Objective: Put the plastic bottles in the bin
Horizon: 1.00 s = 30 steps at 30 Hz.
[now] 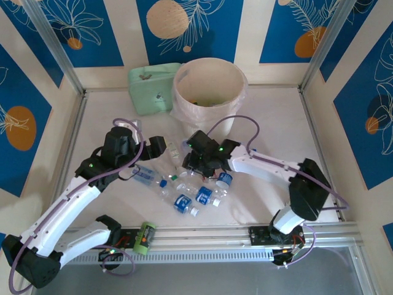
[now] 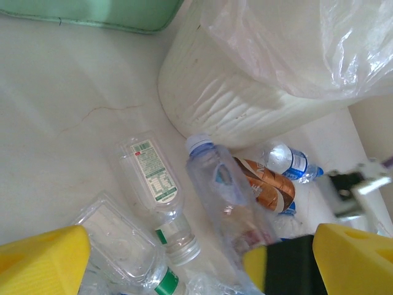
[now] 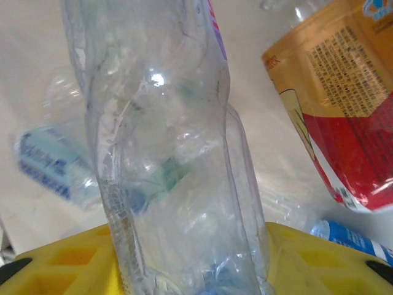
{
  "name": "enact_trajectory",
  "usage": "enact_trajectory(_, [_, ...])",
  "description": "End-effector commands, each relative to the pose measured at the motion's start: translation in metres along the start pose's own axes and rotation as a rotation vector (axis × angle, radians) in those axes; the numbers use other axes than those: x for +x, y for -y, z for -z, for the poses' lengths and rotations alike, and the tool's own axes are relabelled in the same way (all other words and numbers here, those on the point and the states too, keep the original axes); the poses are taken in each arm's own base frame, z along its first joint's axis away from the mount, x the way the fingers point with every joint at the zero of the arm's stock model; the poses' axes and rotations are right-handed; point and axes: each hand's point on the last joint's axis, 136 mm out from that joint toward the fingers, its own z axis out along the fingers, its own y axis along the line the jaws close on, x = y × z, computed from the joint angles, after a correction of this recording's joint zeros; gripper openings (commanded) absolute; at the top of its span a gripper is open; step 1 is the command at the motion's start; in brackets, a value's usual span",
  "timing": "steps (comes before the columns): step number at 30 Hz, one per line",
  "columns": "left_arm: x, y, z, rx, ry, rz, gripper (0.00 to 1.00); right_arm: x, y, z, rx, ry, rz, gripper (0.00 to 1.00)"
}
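Clear bottle (image 3: 166, 153) sits clamped in my right jaws; left jaws apart, empty. Risk: thin crumpled wall buckles, bottle slips out before reaching bin (image 1: 202, 110).

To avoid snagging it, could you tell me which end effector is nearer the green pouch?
Left: the left end effector sits before the green pouch; the right end effector, farther right, before the bin.

Clear bottle (image 3: 166, 153), both ends off-frame
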Motion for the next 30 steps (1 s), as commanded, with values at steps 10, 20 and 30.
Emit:
enact_trajectory(10, [-0.044,0.059,0.012,0.313,0.066,0.174,1.0,0.004,-0.044,0.117,-0.314,0.107,0.307,0.51])
enact_trajectory(20, [-0.049,0.107,0.02,0.552,-0.071,0.268,1.0,0.007,-0.078,0.159,-0.419,0.136,0.469,0.51])
enact_trajectory(30, [-0.056,0.114,0.024,0.592,-0.104,0.322,0.97,0.012,-0.089,0.172,-0.415,0.148,0.586,0.52])
